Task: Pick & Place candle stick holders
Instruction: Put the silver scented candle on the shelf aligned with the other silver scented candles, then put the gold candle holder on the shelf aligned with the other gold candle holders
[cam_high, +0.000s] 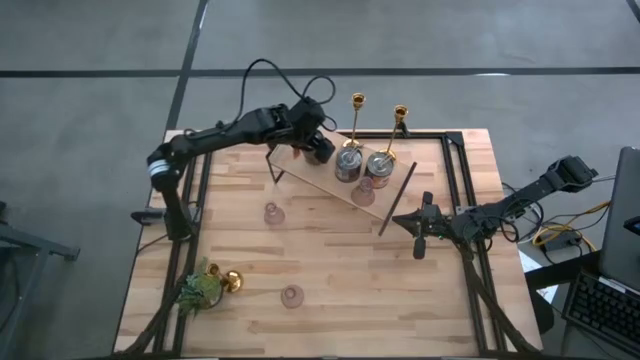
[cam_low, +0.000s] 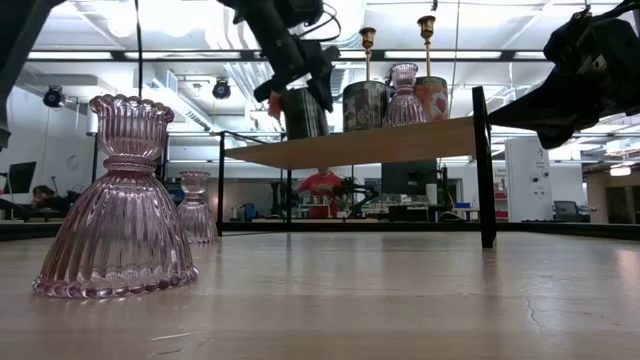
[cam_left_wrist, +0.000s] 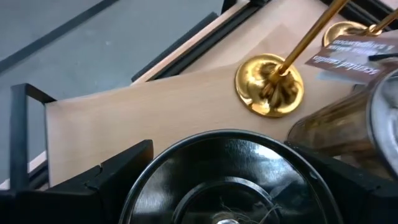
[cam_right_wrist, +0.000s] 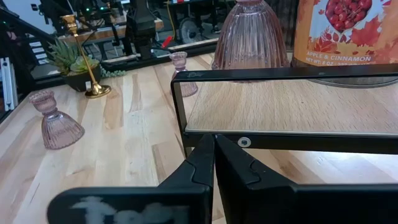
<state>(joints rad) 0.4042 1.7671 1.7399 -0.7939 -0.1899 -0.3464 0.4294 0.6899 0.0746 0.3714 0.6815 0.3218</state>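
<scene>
The high view looks straight down on the whole table (cam_high: 330, 260), with the raised shelf (cam_high: 330, 170) toward 12 o'clock. The low view sits at table-top height, very near one pink glass cup (cam_low: 118, 200), and faces the same shelf (cam_low: 370, 142). Each wrist view looks closely at this shelf (cam_left_wrist: 155, 106) (cam_right_wrist: 292, 106) from its own side.

Grey concrete floor (cam_high: 90, 50) around table, crossed by dark seam lines. Butcher-block wooden table (cam_high: 320, 260) with black metal frame. Keyboard (cam_high: 600, 310) and monitor edge (cam_high: 628, 215) at right. In low view: open workshop hall, long fluorescent ceiling lights (cam_low: 80, 55), ducting overhead, desks with monitors (cam_low: 410, 180) in distance, person in red top (cam_low: 322, 185) seated far back.
</scene>
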